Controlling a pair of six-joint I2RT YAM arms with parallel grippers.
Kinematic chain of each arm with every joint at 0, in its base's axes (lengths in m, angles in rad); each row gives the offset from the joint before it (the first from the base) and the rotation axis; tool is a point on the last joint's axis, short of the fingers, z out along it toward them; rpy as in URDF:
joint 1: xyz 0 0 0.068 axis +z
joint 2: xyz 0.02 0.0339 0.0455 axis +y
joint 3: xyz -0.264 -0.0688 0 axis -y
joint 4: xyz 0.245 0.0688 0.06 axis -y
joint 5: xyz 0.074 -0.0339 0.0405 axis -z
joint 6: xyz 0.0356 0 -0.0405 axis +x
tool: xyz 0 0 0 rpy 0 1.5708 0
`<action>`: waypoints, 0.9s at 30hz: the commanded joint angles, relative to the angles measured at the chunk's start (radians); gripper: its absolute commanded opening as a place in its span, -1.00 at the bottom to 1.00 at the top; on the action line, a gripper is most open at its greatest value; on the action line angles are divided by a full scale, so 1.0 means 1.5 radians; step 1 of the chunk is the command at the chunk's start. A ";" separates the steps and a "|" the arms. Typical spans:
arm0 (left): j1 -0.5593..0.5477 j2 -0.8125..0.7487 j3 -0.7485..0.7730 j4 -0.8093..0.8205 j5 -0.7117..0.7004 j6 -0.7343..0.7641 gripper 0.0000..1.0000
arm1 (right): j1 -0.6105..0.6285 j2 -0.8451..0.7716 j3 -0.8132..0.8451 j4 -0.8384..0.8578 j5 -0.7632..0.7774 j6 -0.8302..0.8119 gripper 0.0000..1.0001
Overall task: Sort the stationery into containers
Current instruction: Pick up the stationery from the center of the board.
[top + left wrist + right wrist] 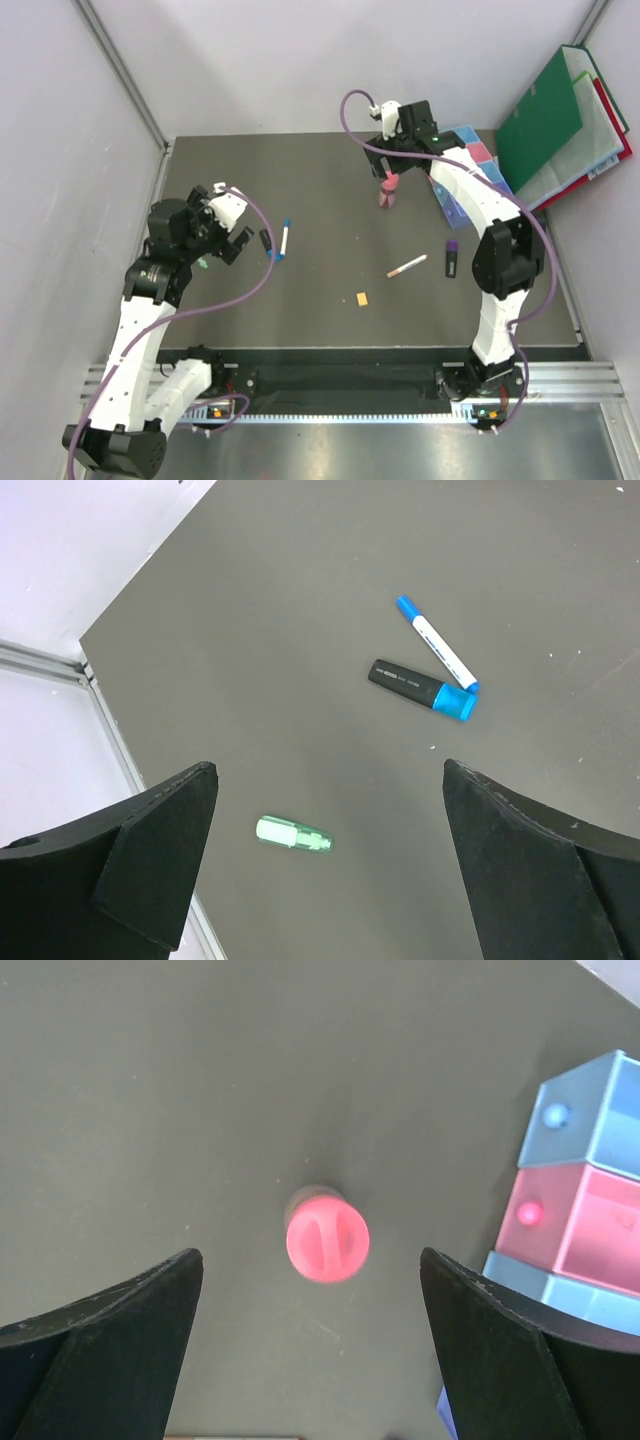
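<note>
left arm (135, 330): bending at the elbow, reaching forward
left gripper (328, 770): pointing more forward than down, jaws standing wide apart, gripping nothing
right arm (490, 250): stretching far forward
right gripper (310, 1255): hanging downward, jaws spreading wide, holding nothing

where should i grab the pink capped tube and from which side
Grip the pink-capped tube by the sides of its round cap, coming straight down from above. It stands upright, so the cap faces up and its curved sides are free all round. The right end effector hangs over it, jaws open to either side of it.
</note>
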 commanded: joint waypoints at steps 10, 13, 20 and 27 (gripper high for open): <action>-0.001 -0.007 -0.017 0.002 0.004 0.016 0.98 | 0.007 0.061 0.016 0.020 0.003 -0.020 0.78; -0.001 -0.006 -0.017 0.002 0.009 0.010 0.98 | 0.006 0.075 0.024 0.021 0.010 -0.024 0.79; -0.001 0.000 -0.013 0.003 0.014 0.008 0.98 | -0.004 0.102 0.024 0.023 0.010 -0.027 0.74; -0.001 0.001 -0.017 0.003 0.014 0.015 0.98 | -0.014 0.118 0.024 0.028 0.019 -0.021 0.63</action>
